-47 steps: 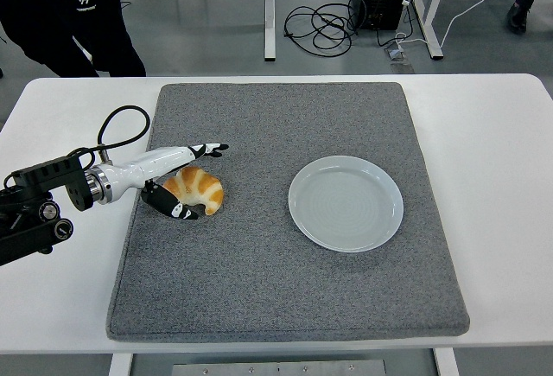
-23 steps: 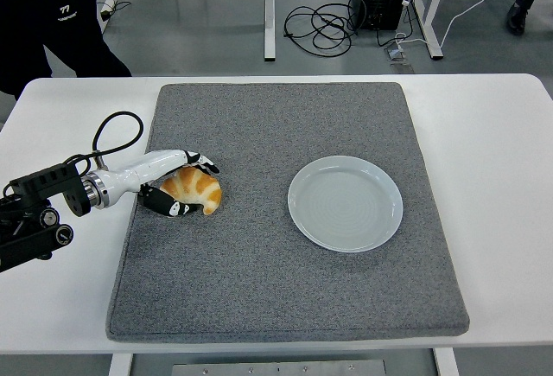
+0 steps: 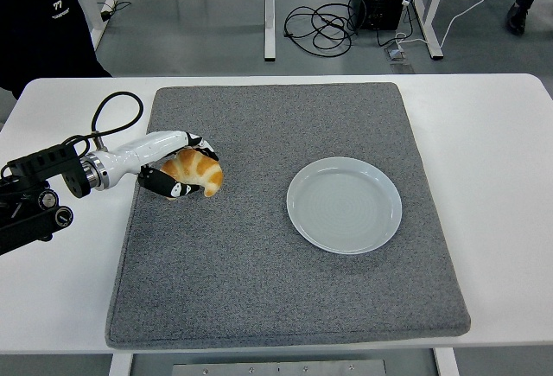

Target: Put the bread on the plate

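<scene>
A golden croissant [image 3: 200, 171] lies at the left side of the grey mat [image 3: 285, 255]. My left hand [image 3: 183, 167] is wrapped around it, with fingers curled over its top and the thumb under its near side. The croissant sits slightly raised at the mat's left part. A pale round plate [image 3: 344, 204] rests on the mat to the right of centre, well apart from the hand and with nothing on it. My right arm does not show.
The mat covers most of the white table [image 3: 501, 160]. A person in dark clothes [image 3: 43, 13] stands at the far left behind the table. Cables and desk legs lie on the floor beyond.
The fingers of my left hand have curled down over the croissant, from stretched out to closed on it. Hand and croissant have shifted slightly up and away from the near edge.
</scene>
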{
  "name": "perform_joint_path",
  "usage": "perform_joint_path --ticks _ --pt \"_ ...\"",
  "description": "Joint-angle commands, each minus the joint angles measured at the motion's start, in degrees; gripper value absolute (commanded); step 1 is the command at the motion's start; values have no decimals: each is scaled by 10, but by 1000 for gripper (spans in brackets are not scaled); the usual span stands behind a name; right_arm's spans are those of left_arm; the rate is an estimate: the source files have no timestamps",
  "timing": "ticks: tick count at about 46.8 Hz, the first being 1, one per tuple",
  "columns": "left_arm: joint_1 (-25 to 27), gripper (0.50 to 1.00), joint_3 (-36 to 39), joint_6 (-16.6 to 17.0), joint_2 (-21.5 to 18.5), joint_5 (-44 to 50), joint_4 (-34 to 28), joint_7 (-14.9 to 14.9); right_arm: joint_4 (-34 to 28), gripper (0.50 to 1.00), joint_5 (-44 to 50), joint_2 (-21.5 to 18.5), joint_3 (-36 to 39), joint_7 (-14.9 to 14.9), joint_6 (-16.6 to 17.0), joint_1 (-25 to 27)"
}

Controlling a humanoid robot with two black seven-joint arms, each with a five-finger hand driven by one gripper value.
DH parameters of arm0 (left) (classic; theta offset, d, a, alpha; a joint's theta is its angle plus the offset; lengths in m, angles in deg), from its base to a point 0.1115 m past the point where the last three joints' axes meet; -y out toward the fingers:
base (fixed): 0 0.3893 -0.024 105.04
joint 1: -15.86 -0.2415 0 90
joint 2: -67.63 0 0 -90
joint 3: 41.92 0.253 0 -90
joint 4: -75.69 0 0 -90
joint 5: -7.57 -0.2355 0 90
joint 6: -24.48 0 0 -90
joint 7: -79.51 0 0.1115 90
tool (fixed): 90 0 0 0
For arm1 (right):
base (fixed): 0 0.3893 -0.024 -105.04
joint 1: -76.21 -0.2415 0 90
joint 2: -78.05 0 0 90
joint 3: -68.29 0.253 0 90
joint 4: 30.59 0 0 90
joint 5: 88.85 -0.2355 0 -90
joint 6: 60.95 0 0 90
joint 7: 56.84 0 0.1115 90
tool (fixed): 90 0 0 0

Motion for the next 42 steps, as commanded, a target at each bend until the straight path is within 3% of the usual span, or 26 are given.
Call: perform_joint_path --ticks 1,14,31,42 --pt "7 500 2 0 -1 0 0 0 0 1000 0 0 0 0 -1 0" --pt "51 500 8 -10 -3 -1 0 1 1 1000 0 0 1 0 0 0" --pt "144 500 7 -66 3 0 0 10 1 1000 0 0 0 0 0 0" --pt "194 500 8 -85 56 0 0 25 0 1000 0 0 1 0 0 0"
